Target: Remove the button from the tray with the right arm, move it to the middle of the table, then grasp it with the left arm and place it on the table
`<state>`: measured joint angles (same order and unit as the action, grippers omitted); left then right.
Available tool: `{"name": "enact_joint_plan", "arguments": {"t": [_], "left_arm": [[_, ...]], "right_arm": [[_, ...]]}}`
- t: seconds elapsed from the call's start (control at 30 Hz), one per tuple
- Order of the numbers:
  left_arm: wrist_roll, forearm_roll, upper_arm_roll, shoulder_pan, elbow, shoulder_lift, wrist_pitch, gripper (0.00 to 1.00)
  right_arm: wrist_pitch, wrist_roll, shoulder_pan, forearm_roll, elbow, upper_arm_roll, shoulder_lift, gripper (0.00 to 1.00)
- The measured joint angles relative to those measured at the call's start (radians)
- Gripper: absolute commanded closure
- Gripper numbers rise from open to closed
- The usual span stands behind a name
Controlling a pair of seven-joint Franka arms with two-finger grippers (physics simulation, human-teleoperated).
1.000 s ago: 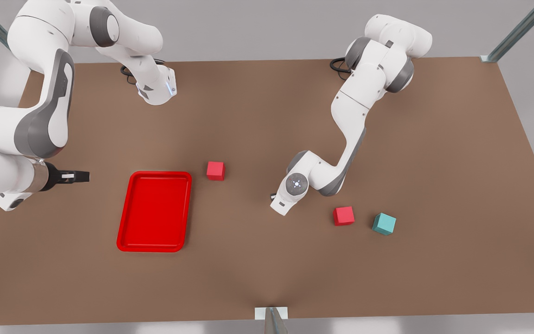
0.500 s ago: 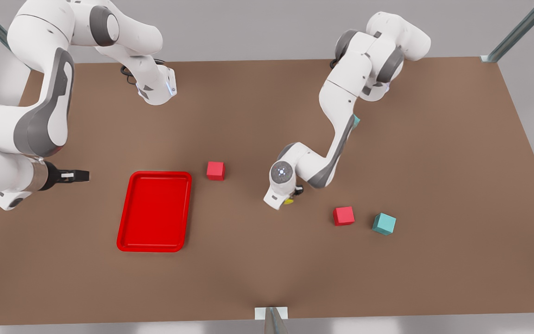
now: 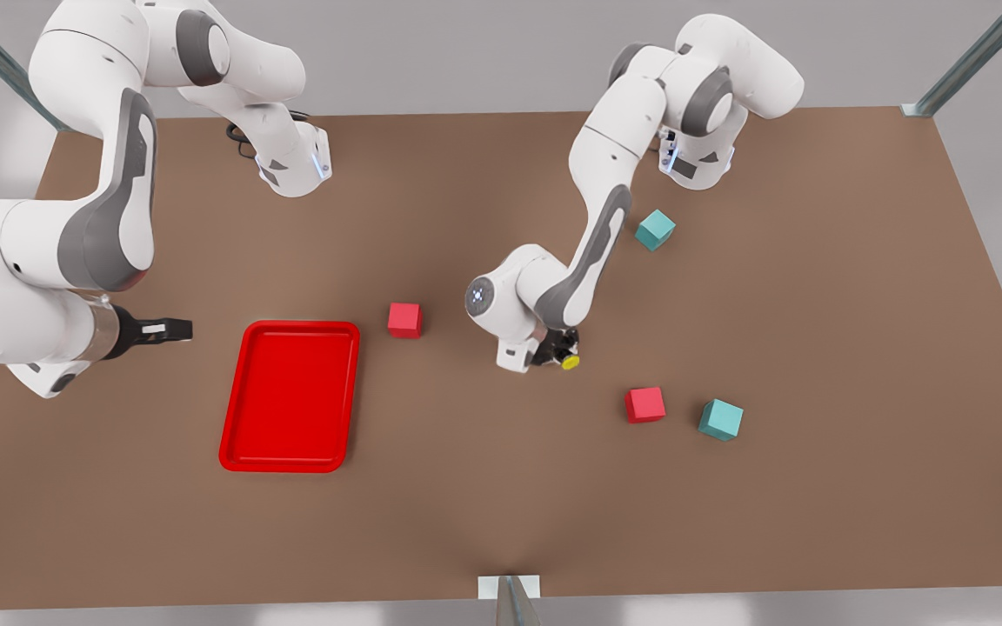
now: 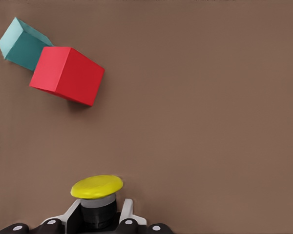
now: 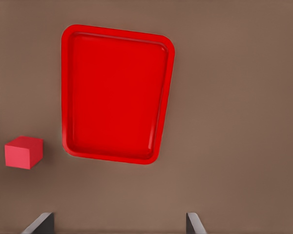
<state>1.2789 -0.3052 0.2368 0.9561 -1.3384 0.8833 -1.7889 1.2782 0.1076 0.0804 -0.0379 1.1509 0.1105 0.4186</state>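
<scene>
The button (image 3: 570, 360), a dark body with a yellow cap (image 4: 96, 186), sits between the fingers of my left gripper (image 3: 558, 352) (image 4: 99, 215), which is shut on it just over the table (image 3: 466, 487) near the middle. I cannot tell whether the button touches the table. The red tray (image 3: 290, 396) (image 5: 116, 92) lies toward the front view's left with nothing in it. My right gripper (image 3: 169, 329) hangs open beyond the tray's left side, its fingertips (image 5: 41, 223) spread wide and nothing between them.
A red cube (image 3: 404, 319) (image 5: 23, 151) sits just right of the tray's far corner. Another red cube (image 3: 644, 404) (image 4: 67, 74) and a teal cube (image 3: 720, 419) (image 4: 20, 44) lie right of the button. A second teal cube (image 3: 655, 229) stands farther back.
My left arm has swung and turned its wrist, bringing the button into view and uncovering the far teal cube. My right gripper has shifted slightly toward the tray.
</scene>
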Motion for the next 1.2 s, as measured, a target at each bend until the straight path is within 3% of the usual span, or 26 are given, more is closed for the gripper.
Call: {"name": "enact_joint_plan", "arguments": {"t": [0.53, 1.1, 1.13, 1.17, 1.2], "left_arm": [[0.699, -0.353, -0.01, 0.082, 0.027, 0.159, 0.637, 0.58], [1.125, -0.373, -0.009, 0.053, 0.027, 0.263, 0.542, 0.58], [1.139, -0.374, -0.009, 0.052, 0.027, 0.264, 0.537, 0.42], [1.153, -0.375, -0.01, 0.052, 0.027, 0.265, 0.534, 0.02], [1.165, -0.376, -0.01, 0.052, 0.027, 0.264, 0.53, 0.0]], "right_arm": [[0.006, 0.0, 0.006, 0.0, -0.001, -0.001, 0.002, 0.0], [0.025, 0.0, 0.019, 0.002, -0.005, -0.001, 0.002, 0.0], [0.025, 0.0, 0.025, 0.002, -0.005, -0.001, 0.001, 0.0], [0.026, 0.0, 0.028, 0.003, -0.005, -0.001, 0.001, 0.0], [0.026, 0.0, 0.029, 0.003, -0.005, 0.0, 0.0, 0.0]]}}
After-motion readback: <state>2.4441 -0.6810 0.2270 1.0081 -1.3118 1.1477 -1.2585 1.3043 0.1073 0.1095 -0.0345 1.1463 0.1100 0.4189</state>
